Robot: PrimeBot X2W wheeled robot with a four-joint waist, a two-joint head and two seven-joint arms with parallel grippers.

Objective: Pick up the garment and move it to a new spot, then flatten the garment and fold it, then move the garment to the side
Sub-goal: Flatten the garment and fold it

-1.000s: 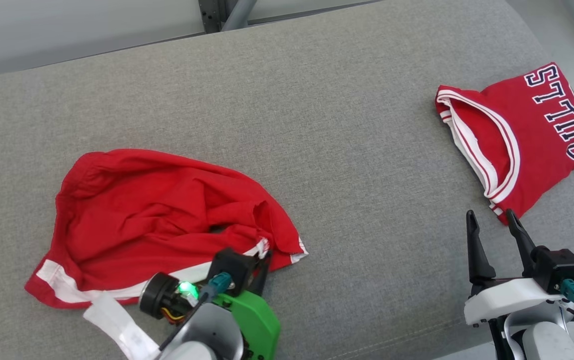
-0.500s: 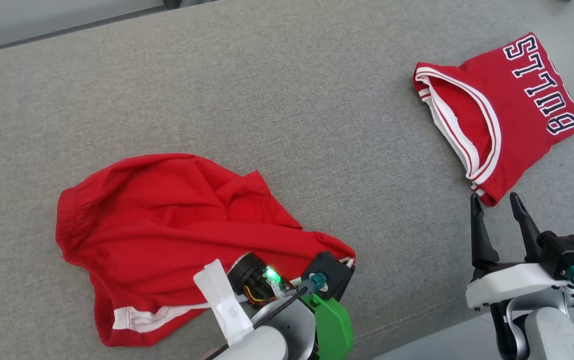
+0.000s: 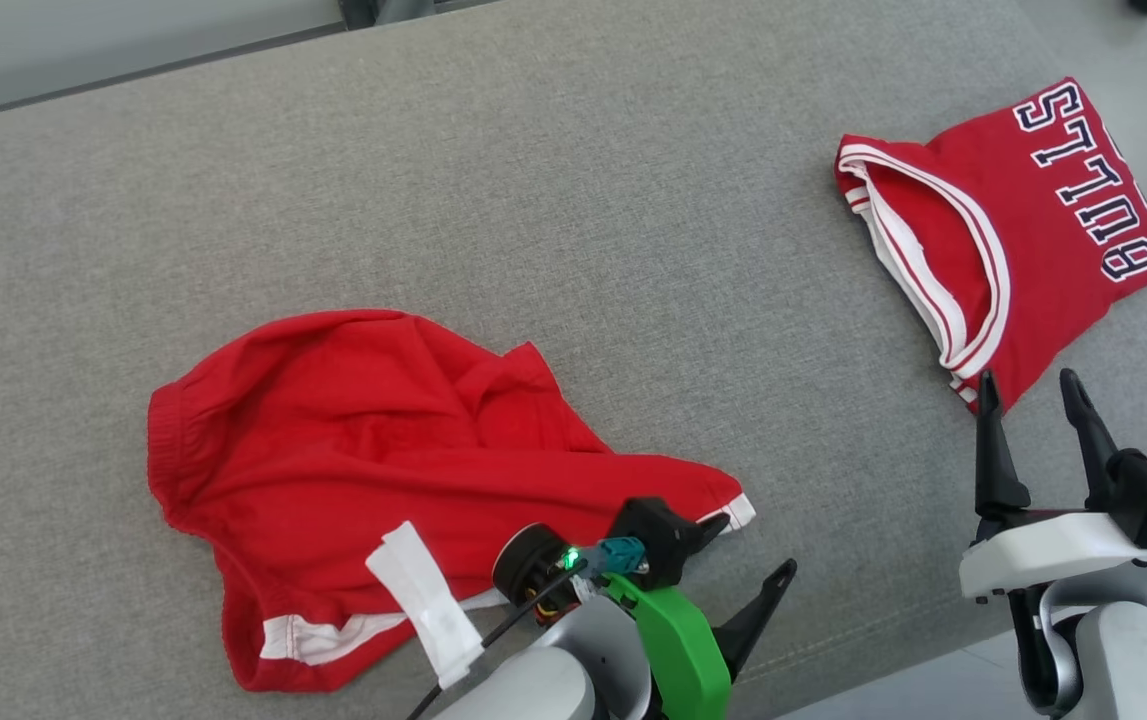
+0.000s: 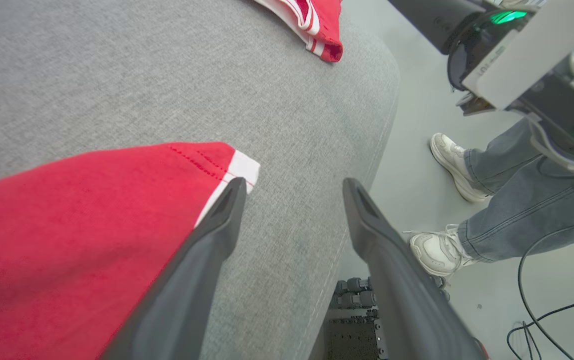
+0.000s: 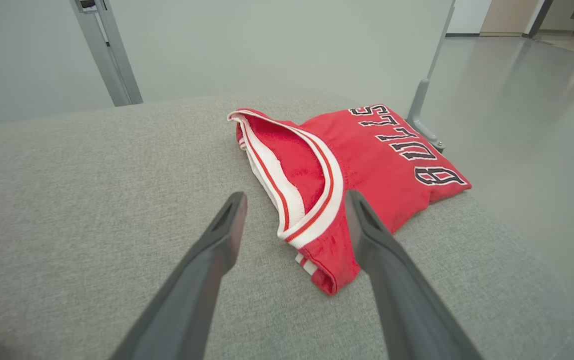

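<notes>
1. Since the red garment (image 3: 413, 450) lies rumpled on the bench (image 3: 583, 200), toward its front edge and left of the middle, the step in hand looks to be the flattening, not yet the fold.
2. One leg of the garment runs out to a point toward the right, and its white-striped hem corner (image 4: 244, 167) lies flat on the cushion. The waistband end bunches toward the bench's left edge, and creases cross the middle of the cloth. A clean flattening probably starts from two outer corners, drawn apart low over the bench.
3. The left gripper (image 3: 755, 545) hovers just beside that hem corner, jaws spread and holding nothing. In the left wrist view one finger overlaps the stripe while the other hangs over bare cushion by the front edge. It should likely pinch the hem through both layers and avoid catching the upholstery.
4. The right gripper (image 3: 1027, 385) sits well apart, near the bench's right end, jaws parted and empty. Its fingertips are by the near corner of a folded jersey (image 3: 1033, 220). It has to cross to the garment without snagging or dragging that jersey.
5. A person's shoe (image 4: 449, 160) stands on the floor off the front edge, so arm swings are best kept over the bench.
</notes>
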